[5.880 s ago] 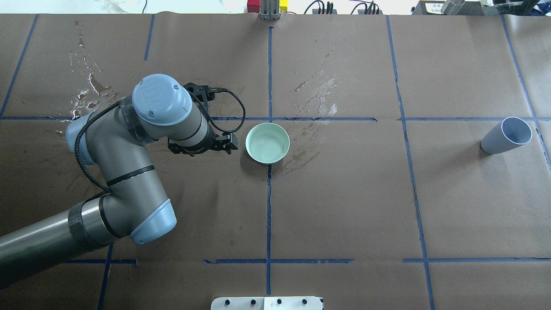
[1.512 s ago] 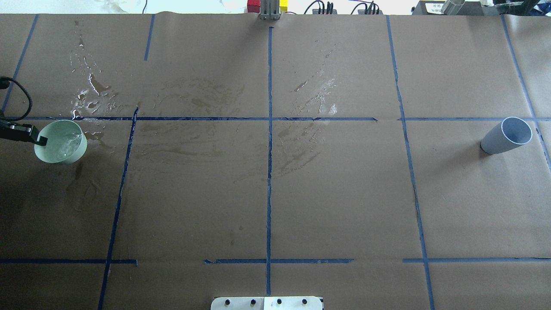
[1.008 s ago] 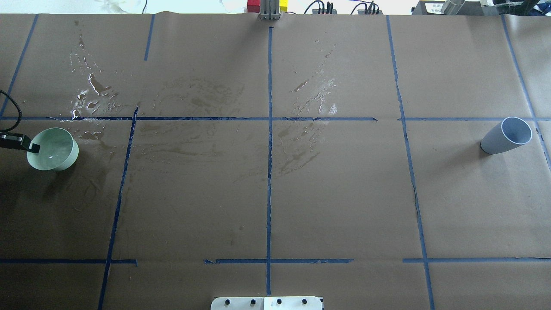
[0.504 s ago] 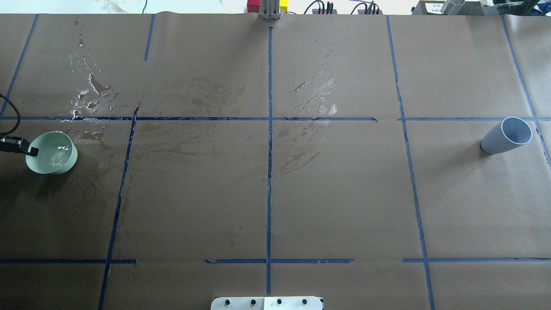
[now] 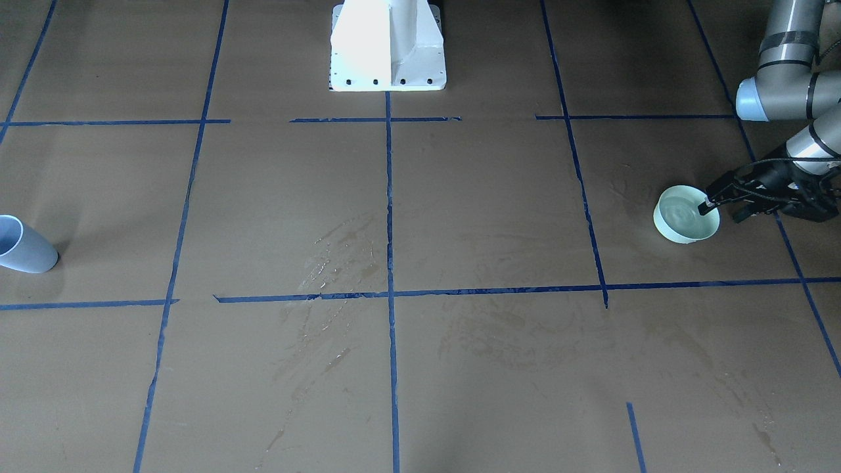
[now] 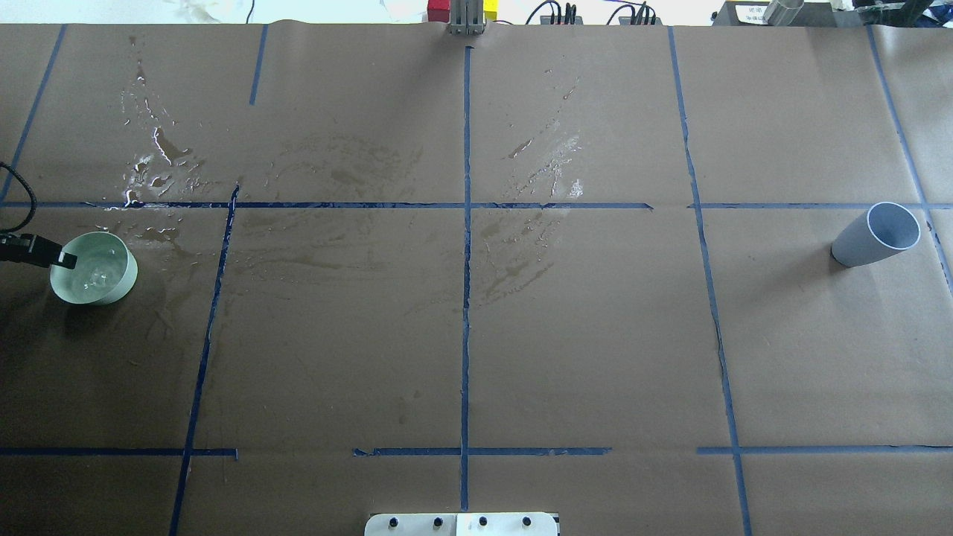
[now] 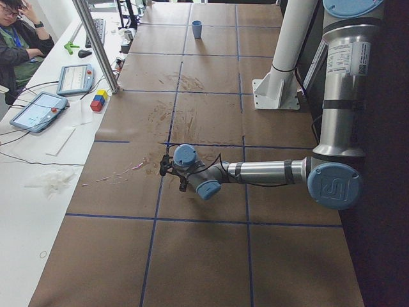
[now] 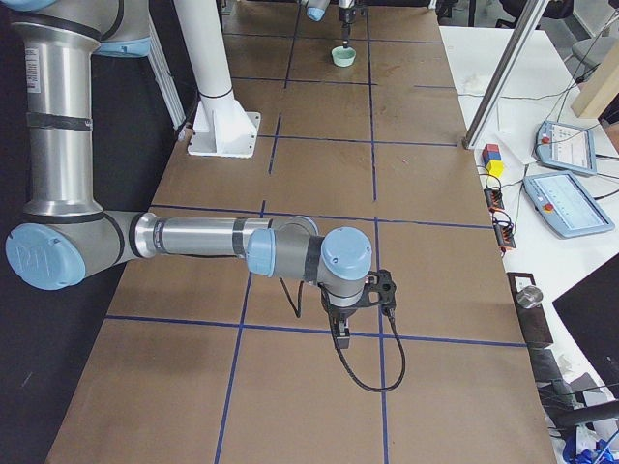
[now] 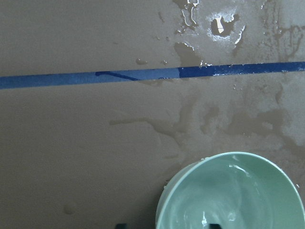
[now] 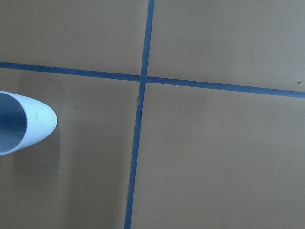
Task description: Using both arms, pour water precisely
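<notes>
A mint-green bowl (image 6: 112, 286) holding clear, rippling water (image 6: 93, 269) is at the table's far left. My left gripper (image 6: 65, 259) is opening at its rim. In the front-facing view one finger is inside the bowl (image 5: 686, 230) and one outside, with the left gripper (image 5: 719, 209) beside the water (image 5: 683, 213). The left wrist view shows the bowl (image 9: 164, 205), the water (image 9: 233, 200) and a fingertip (image 9: 215, 224). A blue-grey cup (image 6: 875, 237) stands at the far right and looks empty. My right gripper (image 8: 344, 340) points down near it; I cannot tell whether it is open or shut.
Wet spill patches lie on the brown paper at the back left (image 6: 156, 160) and back centre (image 6: 551, 160). The white pedestal (image 5: 387, 46) stands at the robot's side. An operator (image 7: 19, 32) sits by tablets (image 7: 73, 78) at a side table.
The left gripper has taken hold of the bowl and carried it from the table's middle to the far left. In the last half second the bowl shifted only slightly and the water still ripples.
</notes>
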You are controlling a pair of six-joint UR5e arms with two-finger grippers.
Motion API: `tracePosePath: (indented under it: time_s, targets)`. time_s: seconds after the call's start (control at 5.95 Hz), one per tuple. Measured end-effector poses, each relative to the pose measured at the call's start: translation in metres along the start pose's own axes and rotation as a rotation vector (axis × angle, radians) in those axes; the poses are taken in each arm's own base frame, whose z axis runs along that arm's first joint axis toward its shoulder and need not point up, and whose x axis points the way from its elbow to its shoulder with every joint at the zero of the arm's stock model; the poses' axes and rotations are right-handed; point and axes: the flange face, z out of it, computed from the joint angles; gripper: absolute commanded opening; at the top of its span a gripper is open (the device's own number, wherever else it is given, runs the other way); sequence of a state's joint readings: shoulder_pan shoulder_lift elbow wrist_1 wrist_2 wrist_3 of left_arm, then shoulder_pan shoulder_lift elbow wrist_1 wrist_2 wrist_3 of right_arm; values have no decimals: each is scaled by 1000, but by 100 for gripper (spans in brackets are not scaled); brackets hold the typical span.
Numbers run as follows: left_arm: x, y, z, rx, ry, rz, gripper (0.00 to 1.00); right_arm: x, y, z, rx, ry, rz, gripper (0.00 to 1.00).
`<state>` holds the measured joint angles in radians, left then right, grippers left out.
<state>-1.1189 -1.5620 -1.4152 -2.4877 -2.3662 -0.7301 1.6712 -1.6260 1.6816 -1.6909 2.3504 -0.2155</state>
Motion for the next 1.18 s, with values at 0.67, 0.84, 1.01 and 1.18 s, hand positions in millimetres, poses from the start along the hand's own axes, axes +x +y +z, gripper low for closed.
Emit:
tracePosePath:
  time_s: [0.67, 0.84, 1.01, 1.18]
  targets:
    - [-61, -31, -84, -16, -148, 149, 100, -1, 0, 0, 0, -1, -3, 100]
    - [-70, -37, -125, -43, -196, 153, 100, -1, 0, 0, 0, -1, -4, 100]
    - [-79, -35, -164, -75, -232, 108, 100, -1, -1, -1, 7, 0, -11, 100]
    - [-88, -27, -187, -111, -246, 54, 100, -2, -3, -2, 17, 2, -20, 100]
